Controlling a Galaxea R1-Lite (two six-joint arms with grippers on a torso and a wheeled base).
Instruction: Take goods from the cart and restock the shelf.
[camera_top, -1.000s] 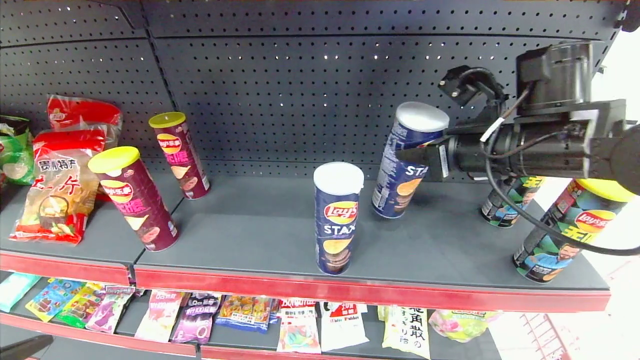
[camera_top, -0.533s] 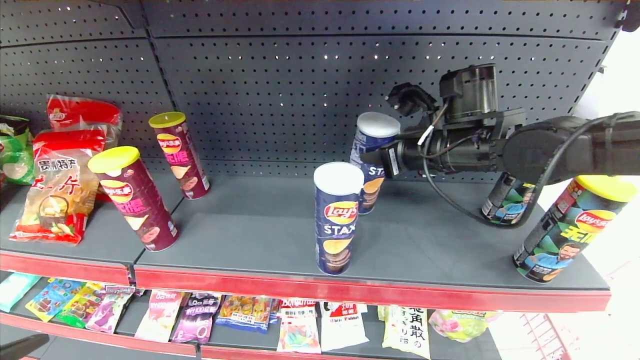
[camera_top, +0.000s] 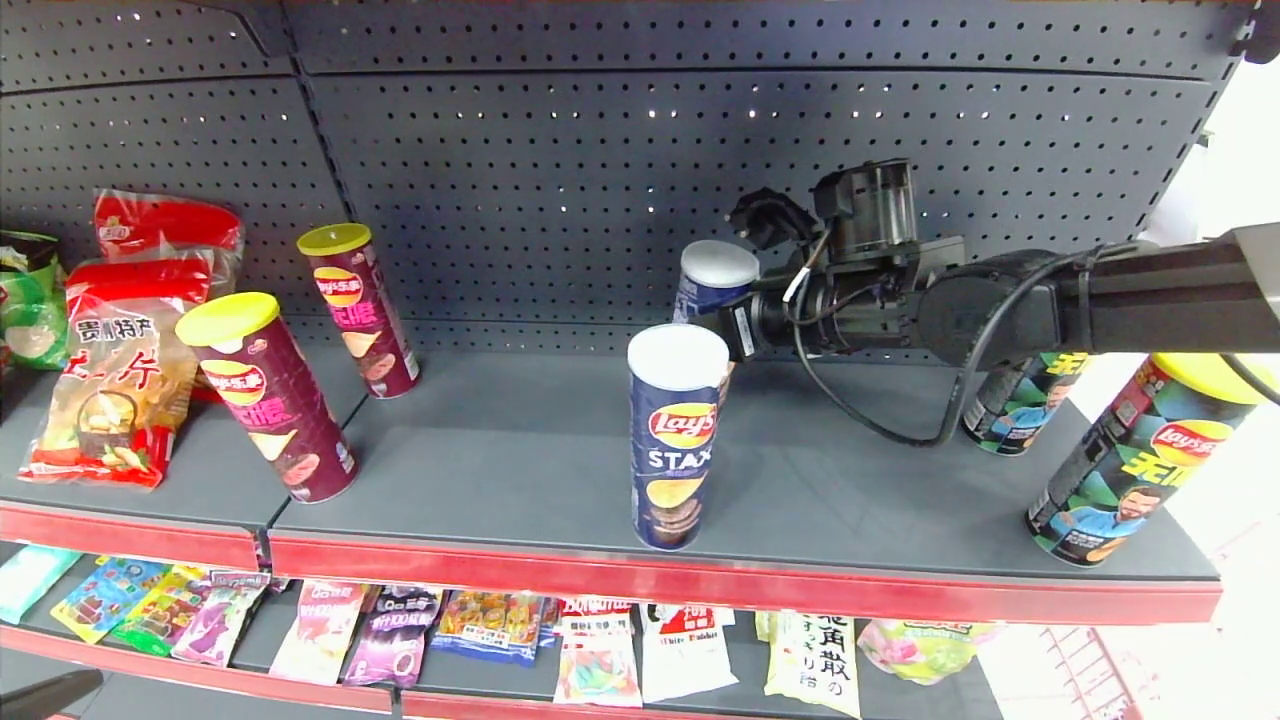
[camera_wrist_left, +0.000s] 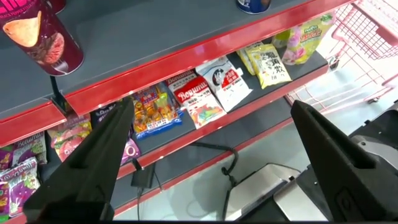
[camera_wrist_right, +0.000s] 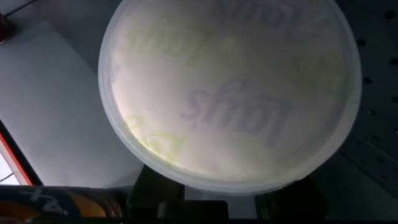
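Observation:
A blue chips can with a white lid (camera_top: 708, 277) stands tilted near the back of the grey upper shelf (camera_top: 500, 450), just behind a second blue can (camera_top: 676, 440) at the shelf's front. My right gripper (camera_top: 720, 323) comes in from the right and is shut on the rear can's side. In the right wrist view that can's white lid (camera_wrist_right: 230, 93) is seen close up. My left gripper (camera_wrist_left: 208, 162) hangs open and holds nothing, low in front of the lower shelf's snack packets (camera_wrist_left: 205, 93).
Two maroon cans with yellow lids (camera_top: 270, 400) (camera_top: 358, 310) stand left of centre, with snack bags (camera_top: 120, 380) beyond them. Two green cans (camera_top: 1140, 460) (camera_top: 1015, 405) stand at the right under my arm. A pink wire cart (camera_wrist_left: 367, 37) is beside the shelf.
My right arm has carried the blue can leftward, lower and deeper into the shelf, to just behind the front blue can. Everything else on the shelf stays put.

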